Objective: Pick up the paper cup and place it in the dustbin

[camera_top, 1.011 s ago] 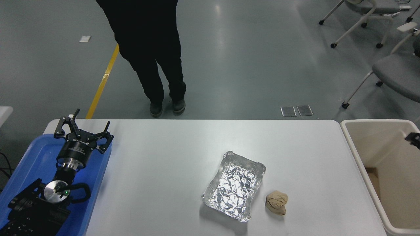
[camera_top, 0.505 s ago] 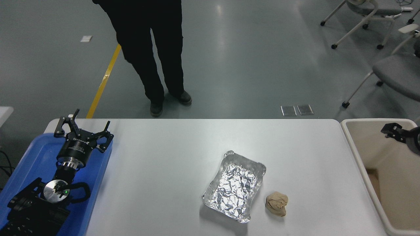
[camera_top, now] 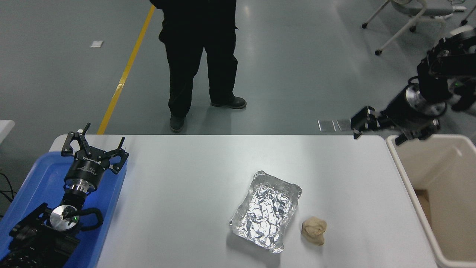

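Right gripper [camera_top: 375, 128] risen from dustbin [camera_top: 399, 163], fingers spread, empty; left gripper [camera_top: 95, 143] open. One crinkled foil tray [camera_top: 266, 210], one crumpled paper wad [camera_top: 314, 230].

A robotics lab or test hall: smooth grey floor [camera_top: 290, 74] with a yellow line [camera_top: 124, 74], wheeled office chairs [camera_top: 409, 15] far right, white surface [camera_top: 186, 178].

The white rectangular table [camera_top: 186, 178] carries a crumpled silver foil tray [camera_top: 266, 211] at centre, a tan crumpled paper wad [camera_top: 314, 230] just beside it at four o'clock. A blue plastic tray [camera_top: 41, 175] overlaps the nine o'clock edge. A cream rectangular plastic dustbin [camera_top: 403, 175] stands at three o'clock. A person's legs [camera_top: 200, 63] stand beyond, at twelve.
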